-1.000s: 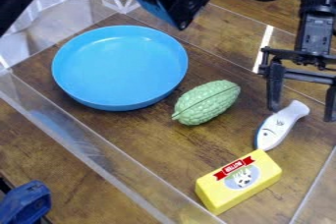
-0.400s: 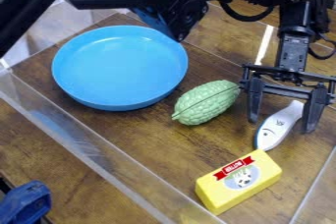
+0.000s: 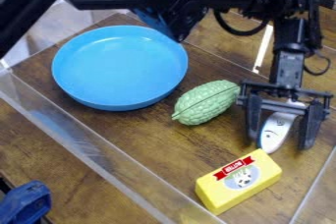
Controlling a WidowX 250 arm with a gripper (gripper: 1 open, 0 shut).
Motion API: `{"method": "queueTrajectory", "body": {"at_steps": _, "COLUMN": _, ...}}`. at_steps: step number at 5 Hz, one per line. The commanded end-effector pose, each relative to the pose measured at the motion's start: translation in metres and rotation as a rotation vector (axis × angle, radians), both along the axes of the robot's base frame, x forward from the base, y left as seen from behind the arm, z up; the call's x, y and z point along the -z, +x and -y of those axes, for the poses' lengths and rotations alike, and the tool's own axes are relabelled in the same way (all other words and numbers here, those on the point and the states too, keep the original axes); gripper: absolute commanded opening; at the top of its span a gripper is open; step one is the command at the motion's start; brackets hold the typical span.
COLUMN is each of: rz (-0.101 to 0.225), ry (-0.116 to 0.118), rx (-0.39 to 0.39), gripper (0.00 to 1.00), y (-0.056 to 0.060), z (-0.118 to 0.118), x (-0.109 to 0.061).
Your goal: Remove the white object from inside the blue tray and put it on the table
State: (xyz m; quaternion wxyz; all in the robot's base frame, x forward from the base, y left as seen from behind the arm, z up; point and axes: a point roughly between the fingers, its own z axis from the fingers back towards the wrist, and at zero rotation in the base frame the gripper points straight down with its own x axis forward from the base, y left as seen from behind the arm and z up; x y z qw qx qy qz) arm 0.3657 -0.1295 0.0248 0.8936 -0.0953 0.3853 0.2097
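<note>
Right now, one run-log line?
end effector: open, fingers astride white object | white object: on table, outside blue tray | grasp: none confirmed

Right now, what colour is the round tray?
Plain bright blue, best seen in the camera view.

Single camera above the table, angled down, whole blue tray (image 3: 120, 68) visible
</note>
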Motion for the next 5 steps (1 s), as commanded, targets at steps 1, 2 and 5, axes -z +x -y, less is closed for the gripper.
{"method": "queueTrajectory", "body": {"at_steps": 1, "rz": 0.074, "ry": -0.013, "rx": -0.001, "gripper": 1.00, "y": 0.000, "z": 0.012, "x": -0.027}}
{"method": "queueTrajectory", "body": {"at_steps": 2, "rz": 0.067, "ry": -0.015, "rx": -0.003, "gripper": 1.00, "y": -0.007, "z": 0.021, "x": -0.028}}
{"method": "queueTrajectory", "body": {"at_steps": 5, "rz": 0.042, "ry": -0.021, "rx": 0.121, "gripper": 1.00, "y": -0.022, "z": 0.042, "x": -0.026}}
